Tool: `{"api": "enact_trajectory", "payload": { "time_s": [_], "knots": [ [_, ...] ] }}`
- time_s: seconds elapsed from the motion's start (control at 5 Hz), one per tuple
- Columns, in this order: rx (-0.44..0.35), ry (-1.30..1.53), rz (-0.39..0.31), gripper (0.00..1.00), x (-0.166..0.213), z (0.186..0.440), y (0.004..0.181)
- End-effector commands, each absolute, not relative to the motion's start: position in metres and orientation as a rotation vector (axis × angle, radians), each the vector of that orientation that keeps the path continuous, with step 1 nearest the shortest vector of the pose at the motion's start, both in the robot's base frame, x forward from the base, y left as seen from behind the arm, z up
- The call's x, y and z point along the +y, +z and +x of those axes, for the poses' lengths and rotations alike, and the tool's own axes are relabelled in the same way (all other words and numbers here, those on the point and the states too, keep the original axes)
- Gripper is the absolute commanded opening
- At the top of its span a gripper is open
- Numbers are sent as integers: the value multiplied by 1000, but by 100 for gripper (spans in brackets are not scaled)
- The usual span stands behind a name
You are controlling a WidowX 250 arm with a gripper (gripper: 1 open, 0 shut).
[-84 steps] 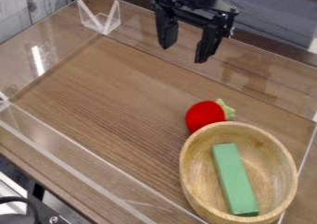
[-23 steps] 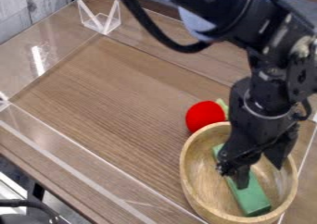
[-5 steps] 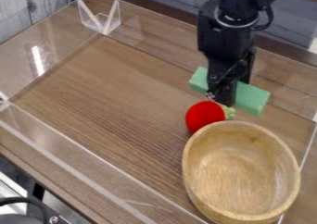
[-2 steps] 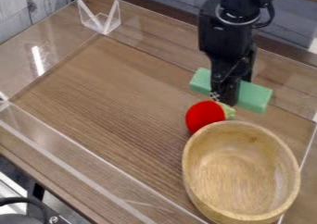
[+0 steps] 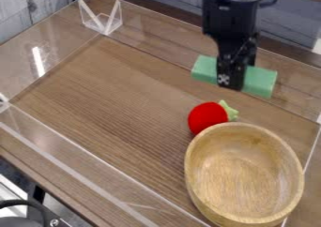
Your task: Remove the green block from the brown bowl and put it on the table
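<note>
Clamping the green block point(image 5: 256, 80), the gripper point(image 5: 231, 78) hangs near the table's point(image 5: 113, 99) far edge.

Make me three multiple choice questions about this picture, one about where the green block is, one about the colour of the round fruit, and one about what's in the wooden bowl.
1. Where is the green block?
A. Lying inside the brown bowl
B. Between the gripper's fingers, beyond the fruit
C. Beside the clear stand in the far left corner

2. What colour is the round fruit next to the brown bowl?
A. Red
B. Yellow
C. Blue

3. What state is the brown bowl in?
A. Tipped on its side
B. Holding the green block
C. Upright and empty

Answers:
1. B, the gripper straddles the middle of the block, well past the bowl's rim.
2. A, the fruit is plainly red, with a small green stem.
3. C, only bare wood grain shows inside the bowl.
</note>
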State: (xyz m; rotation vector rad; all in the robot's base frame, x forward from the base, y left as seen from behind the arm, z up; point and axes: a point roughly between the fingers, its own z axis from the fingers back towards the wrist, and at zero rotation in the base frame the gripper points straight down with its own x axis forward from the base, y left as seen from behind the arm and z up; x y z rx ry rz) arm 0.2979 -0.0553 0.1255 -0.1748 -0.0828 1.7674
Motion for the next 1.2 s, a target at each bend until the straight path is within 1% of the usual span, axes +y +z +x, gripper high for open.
{"api": "enact_trajectory", "payload": {
  "time_s": [0.0,0.4,1.0],
  "knots": [
    [-140,1855,-241,0,-43,303,154],
    [-171,1948,-235,0,-45,308,143],
    [-222,2041,-228,0,-45,310,119]
  ]
}}
